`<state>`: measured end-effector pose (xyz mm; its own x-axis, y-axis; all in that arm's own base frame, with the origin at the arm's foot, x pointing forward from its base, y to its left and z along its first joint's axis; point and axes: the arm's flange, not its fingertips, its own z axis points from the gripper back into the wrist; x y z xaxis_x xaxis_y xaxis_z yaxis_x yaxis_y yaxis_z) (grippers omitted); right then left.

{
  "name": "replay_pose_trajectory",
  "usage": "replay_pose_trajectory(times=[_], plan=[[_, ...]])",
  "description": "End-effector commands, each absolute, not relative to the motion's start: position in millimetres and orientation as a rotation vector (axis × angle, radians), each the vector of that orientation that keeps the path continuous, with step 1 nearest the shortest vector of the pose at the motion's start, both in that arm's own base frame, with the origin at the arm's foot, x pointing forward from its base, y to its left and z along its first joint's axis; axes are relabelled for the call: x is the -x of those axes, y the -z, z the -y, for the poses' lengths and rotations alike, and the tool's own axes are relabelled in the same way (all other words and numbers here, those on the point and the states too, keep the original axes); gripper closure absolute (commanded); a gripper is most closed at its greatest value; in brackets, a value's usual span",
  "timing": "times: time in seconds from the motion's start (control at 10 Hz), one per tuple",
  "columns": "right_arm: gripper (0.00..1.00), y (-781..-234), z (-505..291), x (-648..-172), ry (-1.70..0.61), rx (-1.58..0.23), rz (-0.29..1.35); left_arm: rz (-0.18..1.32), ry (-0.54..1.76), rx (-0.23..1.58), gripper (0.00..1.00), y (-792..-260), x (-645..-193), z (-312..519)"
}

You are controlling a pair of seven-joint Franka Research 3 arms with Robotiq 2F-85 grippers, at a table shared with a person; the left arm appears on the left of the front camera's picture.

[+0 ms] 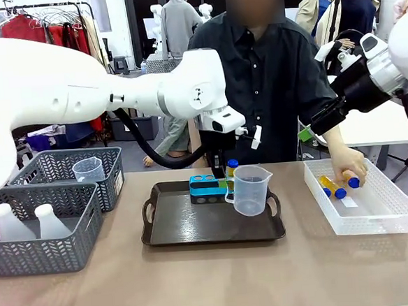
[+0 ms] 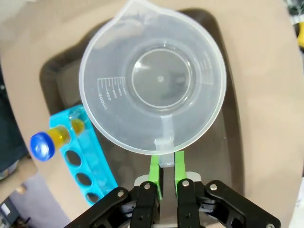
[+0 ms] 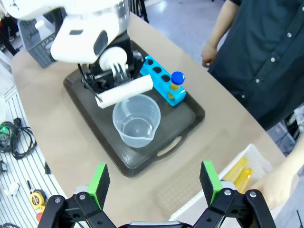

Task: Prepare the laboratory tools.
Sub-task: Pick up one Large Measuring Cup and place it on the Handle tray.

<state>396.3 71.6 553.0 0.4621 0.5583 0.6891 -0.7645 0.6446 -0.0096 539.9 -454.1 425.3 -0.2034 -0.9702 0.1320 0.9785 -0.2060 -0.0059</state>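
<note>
- From the front: the left gripper (image 1: pixel 229 186) has its jaws closed on the handle of the measuring beaker (image 1: pixel 253 189), holding it upright over the right half of the dark tray (image 1: pixel 181 228). I cannot tell whether its base touches the tray floor. Just behind it on the tray stands the blue rack (image 1: pixel 204 188), with one amber tube (image 1: pixel 232 168) in its end hole. Across the table the person's hand (image 1: pixel 348 165) is down in the white basket (image 1: pixel 367 229), among the loose tubes (image 1: pixel 330 185).
- Left wrist view: the green pads (image 2: pixel 154 173) pinch the thin handle squarely and the beaker's mouth faces the camera. The rack lies close beside it, three holes empty.
- Right wrist view: the right gripper (image 3: pixel 154 185) hangs high over the table, jaws wide apart and holding nothing (well clear of the tray).
- To set it down well, I'd say: lower straight and level, and get the base flat on the tray before the jaws part. Keep off the rack and its capped tube, then back out along the line of the handle so the light beaker isn't tipped.
</note>
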Motion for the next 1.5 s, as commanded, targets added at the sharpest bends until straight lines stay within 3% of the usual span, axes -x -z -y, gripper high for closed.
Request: replay_pose_trajectory(times=[0.0, 0.4, 0.9, 1.0, 1.4], plan=[[0.0, -553.3, -70.9, -397.3, -0.831, -0.351, 0.723, 0.099, 1.826, 0.103, 1.0, -409.7, -536.8, 447.1], [0.0, -553.3, -70.9, -397.3, -0.831, -0.351, 0.723, 0.114, 1.84, 0.107, 1.0, -389.9, -537.6, 443.3], [0.0, -553.3, -70.9, -397.3, -0.831, -0.351, 0.723, 0.083, 1.818, 0.104, 0.04, -397.1, -536.1, 433.0], [0.0, -553.3, -70.9, -397.3, -0.831, -0.351, 0.723, 0.081, 1.812, 0.104, 0.0, -401.0, -532.4, 432.6], [0.0, -553.3, -70.9, -397.3, -0.831, -0.351, 0.723, 0.09, 1.78, 0.115, 0.0, -423.4, -523.6, 412.9]])
